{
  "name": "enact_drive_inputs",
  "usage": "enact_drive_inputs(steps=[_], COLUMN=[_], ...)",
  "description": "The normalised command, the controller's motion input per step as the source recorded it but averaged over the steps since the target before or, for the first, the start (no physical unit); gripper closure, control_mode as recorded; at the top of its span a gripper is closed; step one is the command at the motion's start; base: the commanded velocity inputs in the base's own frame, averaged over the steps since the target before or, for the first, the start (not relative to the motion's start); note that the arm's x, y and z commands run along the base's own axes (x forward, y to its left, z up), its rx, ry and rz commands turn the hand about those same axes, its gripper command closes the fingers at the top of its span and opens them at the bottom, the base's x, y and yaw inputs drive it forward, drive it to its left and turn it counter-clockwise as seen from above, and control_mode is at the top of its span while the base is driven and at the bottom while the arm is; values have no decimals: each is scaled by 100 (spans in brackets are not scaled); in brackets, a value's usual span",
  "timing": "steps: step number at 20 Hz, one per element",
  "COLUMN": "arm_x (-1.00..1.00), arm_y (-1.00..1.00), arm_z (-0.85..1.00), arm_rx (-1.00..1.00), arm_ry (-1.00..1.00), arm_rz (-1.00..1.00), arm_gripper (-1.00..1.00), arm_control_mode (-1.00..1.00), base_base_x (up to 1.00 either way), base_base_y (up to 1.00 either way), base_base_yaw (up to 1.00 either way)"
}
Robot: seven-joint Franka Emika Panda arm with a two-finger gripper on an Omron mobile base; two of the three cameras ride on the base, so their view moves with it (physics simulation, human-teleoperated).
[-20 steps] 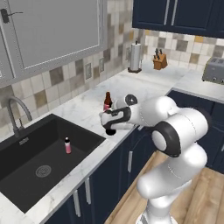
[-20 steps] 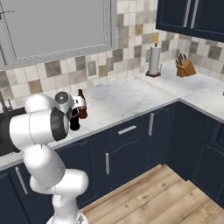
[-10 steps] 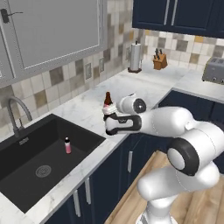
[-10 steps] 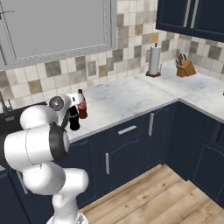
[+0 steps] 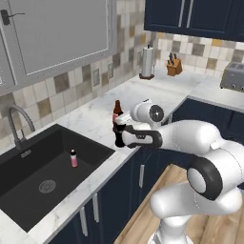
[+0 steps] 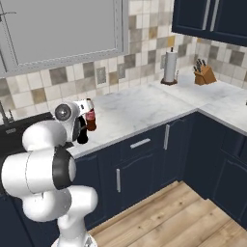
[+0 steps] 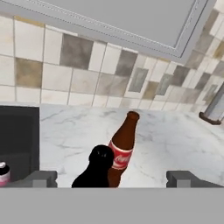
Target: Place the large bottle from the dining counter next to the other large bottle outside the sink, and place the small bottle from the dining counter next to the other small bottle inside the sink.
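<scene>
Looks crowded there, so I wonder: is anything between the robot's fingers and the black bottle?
Nothing visible. The black bottle stands right before the open fingers; the brown bottle is behind it on the counter.

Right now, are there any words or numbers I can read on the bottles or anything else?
Red label on the other large bottle: white swirly writing, reading 'Coca-Cola'.
The large bottle: no writing shows.
The other small bottle in the sink: too small to tell.
Nothing else carries readable text.

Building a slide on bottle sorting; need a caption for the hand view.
Open gripper above the black large bottle, standing beside the red-labelled other large bottle on the marble counter.
</scene>
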Motion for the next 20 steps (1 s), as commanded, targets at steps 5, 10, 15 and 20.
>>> enact_drive_inputs(steps=[5,10,15,20], arm_x=[-50,-33,-28,-38], arm_y=[0,0,-3,-11], arm_z=[22,23,0,-1], arm_rx=[-6,-2,-3,-10], arm_ry=[4,8,11,14], arm_rz=[0,0,0,0], arm_gripper=[-100,-100,-100,-100], arm_control_mode=[-100,-100,-100,-100], base_base_x=[0,0,0,0], base_base_y=[0,0,0,0], base_base_yaw=[0,0,0,0])
